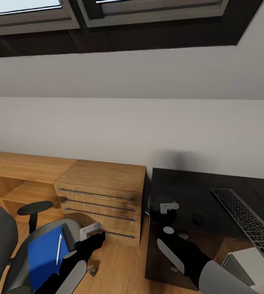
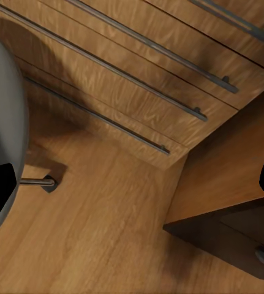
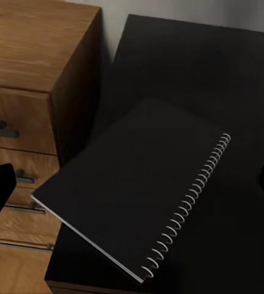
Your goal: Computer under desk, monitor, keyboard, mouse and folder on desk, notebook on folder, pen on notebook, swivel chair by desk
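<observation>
- Folder (image 1: 44,255) flat on the seat of the swivel chair (image 1: 9,261); pen (image 1: 58,248) lying on top of it, near the edge closest to the left gripper (image 1: 92,233).
- Left gripper hovering just beside the seat edge, above the wooden floor (image 2: 107,233); jaws spread, nothing between them.
- Right gripper (image 1: 169,209) over the near-left corner of the bench (image 1: 180,192); jaws look spread and empty, though dark-on-dark makes this hard to confirm.
- Notebook (image 3: 138,190) seen from the right wrist: on the bench top, skewed, one corner overhanging the bench edge on the side of the wooden drawer chest (image 1: 103,196).
- Keyboard (image 1: 248,224) on the bench, well apart from the notebook, running off the picture's edge. Small dark lump between them, possibly the mouse; too dim to tell.
- Pale box (image 1: 240,265) below the bench edge, possibly the computer; not certain.
- Judgement: folder not yet moved; notebook and pen stacking still to do.
- Risk: lifting the folder with the pen loose on it; any tilt likely rolls the pen onto the floor.
- Risk: chair on casters; a sideways push from the left jaws may roll or spin the seat away.
- Risk: a nudge to the overhanging notebook may tip it off the bench.
- Risk: thin flat folder on soft padding; jaws may slip off its edge.
</observation>
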